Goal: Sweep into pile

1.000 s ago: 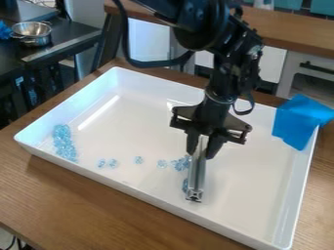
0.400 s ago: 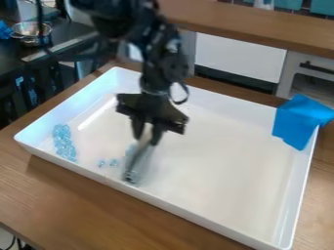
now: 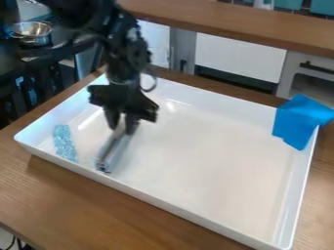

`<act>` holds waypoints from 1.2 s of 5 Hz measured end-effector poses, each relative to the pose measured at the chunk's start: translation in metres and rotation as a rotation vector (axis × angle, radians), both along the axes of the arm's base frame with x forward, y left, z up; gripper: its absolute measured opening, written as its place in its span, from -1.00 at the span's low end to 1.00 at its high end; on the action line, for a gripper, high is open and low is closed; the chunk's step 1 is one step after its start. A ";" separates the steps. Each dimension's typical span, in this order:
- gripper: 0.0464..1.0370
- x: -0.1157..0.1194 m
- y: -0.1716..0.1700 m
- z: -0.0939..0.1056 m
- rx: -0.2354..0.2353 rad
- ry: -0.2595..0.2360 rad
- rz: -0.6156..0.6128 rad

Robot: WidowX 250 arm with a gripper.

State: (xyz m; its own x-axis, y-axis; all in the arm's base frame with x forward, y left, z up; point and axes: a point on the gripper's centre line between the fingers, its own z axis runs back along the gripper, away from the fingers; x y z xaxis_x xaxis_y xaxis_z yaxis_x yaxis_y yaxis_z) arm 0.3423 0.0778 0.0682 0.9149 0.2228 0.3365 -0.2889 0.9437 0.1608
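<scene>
Tool (image 3: 122, 126): I am holding it above the left part of the tray, its fingers closing on the metal bar.
Metal bar (image 3: 114, 150): it is slanting down from my grip, its lower end hanging close to the tray's near wall, just right of the pile.
Pile (image 3: 63, 141): the clear bluish pieces are lying bunched in the tray's left end, well left of my grip.
Tray (image 3: 202, 161): it is sitting on the counter (image 3: 72, 197), its wide floor stretching to the right of my bar.
Sweep: I am judging this to be the late part of a gathering stroke, the bar serving as my blade and the pile nearly complete.
Next stroke: I am needing a short, low push to the left, with the bar's edge skimming the floor; pressing too hard could be scattering pieces, and lifting too early could be leaving stragglers behind.
</scene>
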 end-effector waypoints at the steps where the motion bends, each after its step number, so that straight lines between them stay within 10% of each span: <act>1: -0.45 0.001 0.015 0.000 0.036 -0.039 -0.004; 3: -0.45 -0.006 0.037 0.000 0.068 -0.015 0.035; 6: -0.45 0.023 -0.046 0.062 -0.178 -0.015 0.129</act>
